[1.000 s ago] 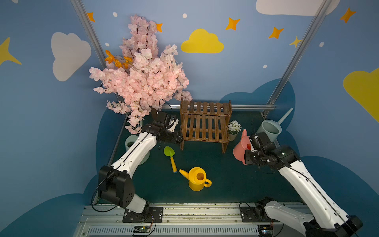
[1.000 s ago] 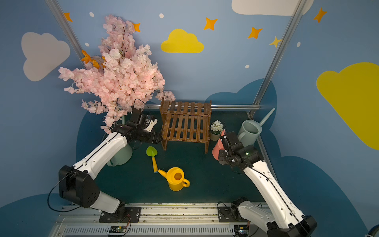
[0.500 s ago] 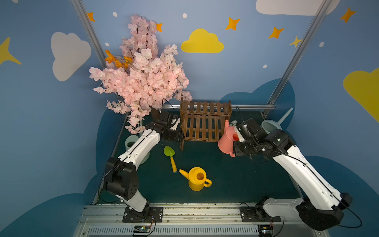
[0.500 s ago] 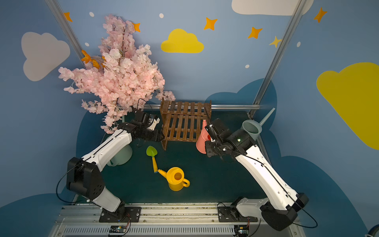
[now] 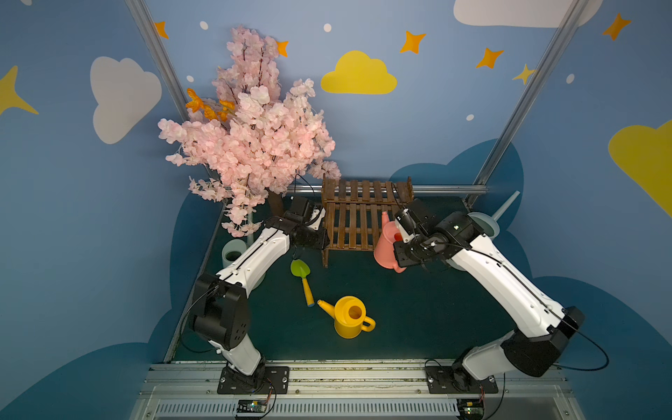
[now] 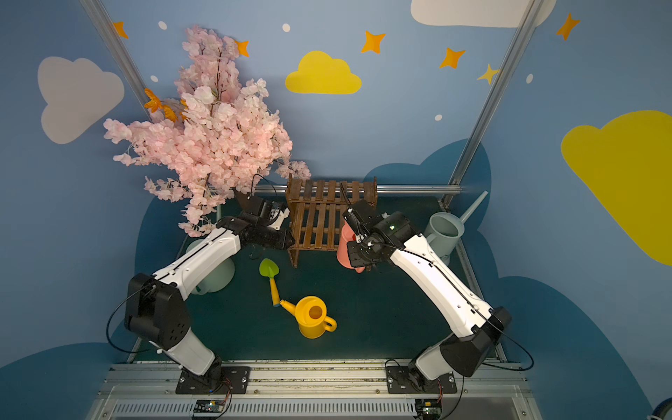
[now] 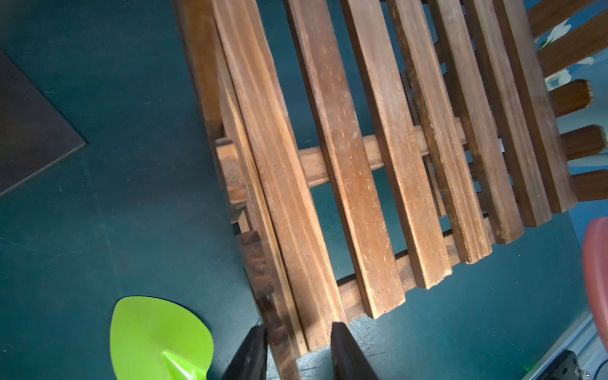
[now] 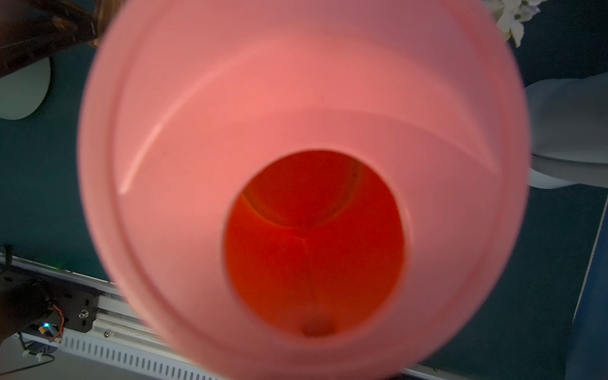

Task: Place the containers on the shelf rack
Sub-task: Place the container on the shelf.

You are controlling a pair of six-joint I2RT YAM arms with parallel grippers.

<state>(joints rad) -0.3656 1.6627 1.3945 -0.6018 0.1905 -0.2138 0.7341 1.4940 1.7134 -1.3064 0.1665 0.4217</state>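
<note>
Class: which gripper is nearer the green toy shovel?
Left. The left gripper straddles a corner of the shelf rack, beside the shovel; the right gripper holds the pink watering can at the rack's opposite end.

Blue walls point(image 5: 429, 138) (teal floor point(image 5: 429, 320))

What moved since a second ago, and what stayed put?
The right gripper carried the pink can leftward, from beside the blue-grey can to the front right corner of the shelf rack. The left gripper closed on its left edge. The yellow can, shovel and green can stayed put.
</note>
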